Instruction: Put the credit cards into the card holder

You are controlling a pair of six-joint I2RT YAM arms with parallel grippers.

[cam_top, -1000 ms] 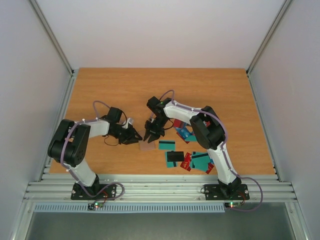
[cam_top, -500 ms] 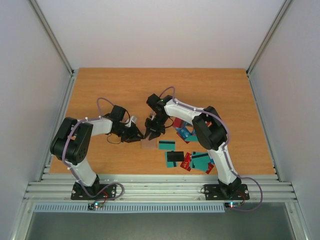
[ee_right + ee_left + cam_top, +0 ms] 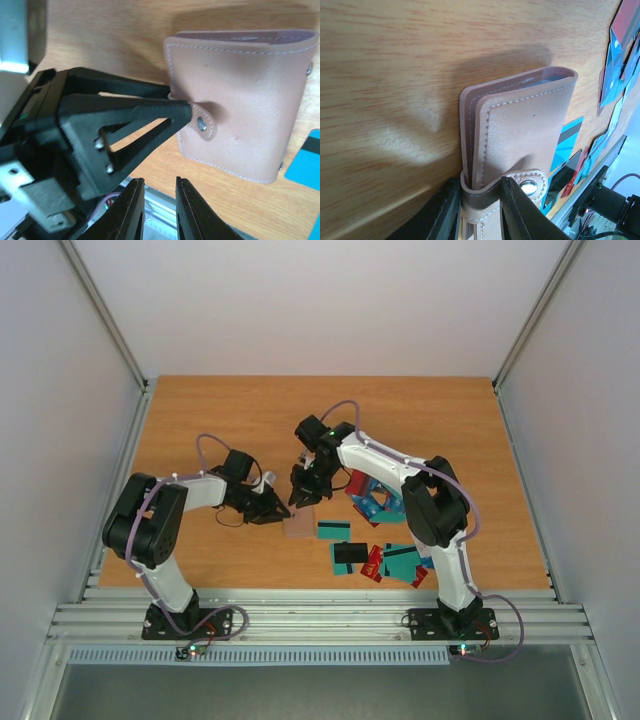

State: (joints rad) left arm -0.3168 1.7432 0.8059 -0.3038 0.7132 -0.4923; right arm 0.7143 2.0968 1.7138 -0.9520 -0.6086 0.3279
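**A:** Which step was in hand?

**B:** Opening the card holder [image 3: 298, 526]. It lay closed in the middle of the surface [image 3: 220, 420], just left of the credit cards [image 3: 385, 560]. The left claw [image 3: 481, 195] was clamped on its left edge.

**A:** And the right claw [image 3: 159, 202]?

**B:** Barely parted and holding nothing, just beside the snap tab [image 3: 202, 122]. Next, I judged, it had to pinch that tab and pull it free.

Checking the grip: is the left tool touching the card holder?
Touching. The left wrist view shows the left tool clamped on the card holder at its near edge, one finger on each side.
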